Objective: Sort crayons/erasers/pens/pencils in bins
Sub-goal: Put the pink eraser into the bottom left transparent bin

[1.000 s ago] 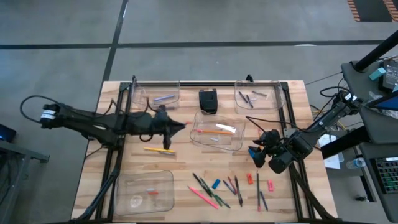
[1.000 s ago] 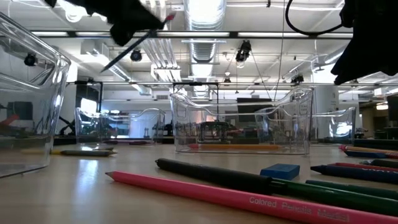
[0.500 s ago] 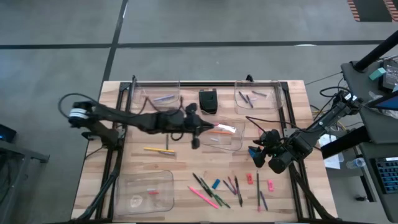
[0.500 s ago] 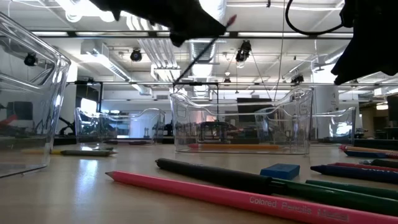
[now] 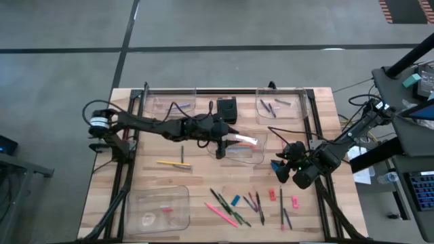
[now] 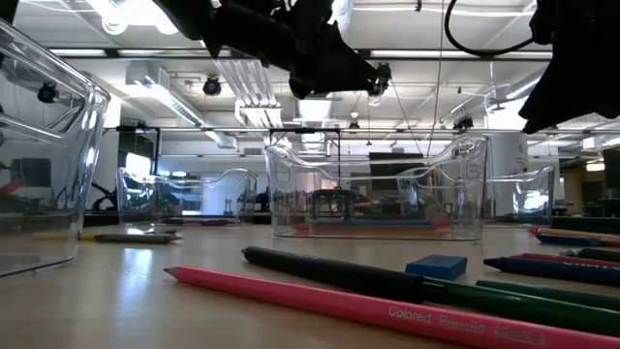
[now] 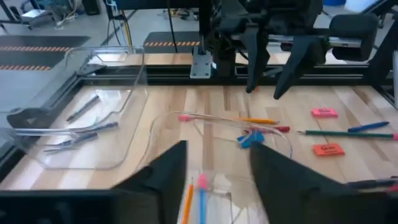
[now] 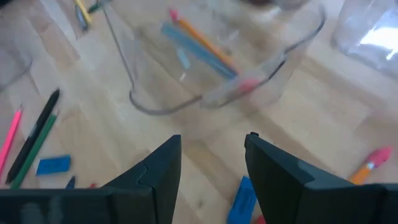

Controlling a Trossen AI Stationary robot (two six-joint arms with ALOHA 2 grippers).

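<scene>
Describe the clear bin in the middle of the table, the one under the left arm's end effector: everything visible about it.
The clear, shallow plastic bin with rounded corners sits upright near the table's centre, slightly skewed to the table edges. Inside lie several long thin pencils, among them an orange pencil and a blue pencil. The left end effector hangs open over its left end; no contact is visible. Its base rests on the light wooden tabletop.

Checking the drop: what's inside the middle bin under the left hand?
The middle bin holds an orange pencil and a blue pencil. The left hand covers part of it.
</scene>
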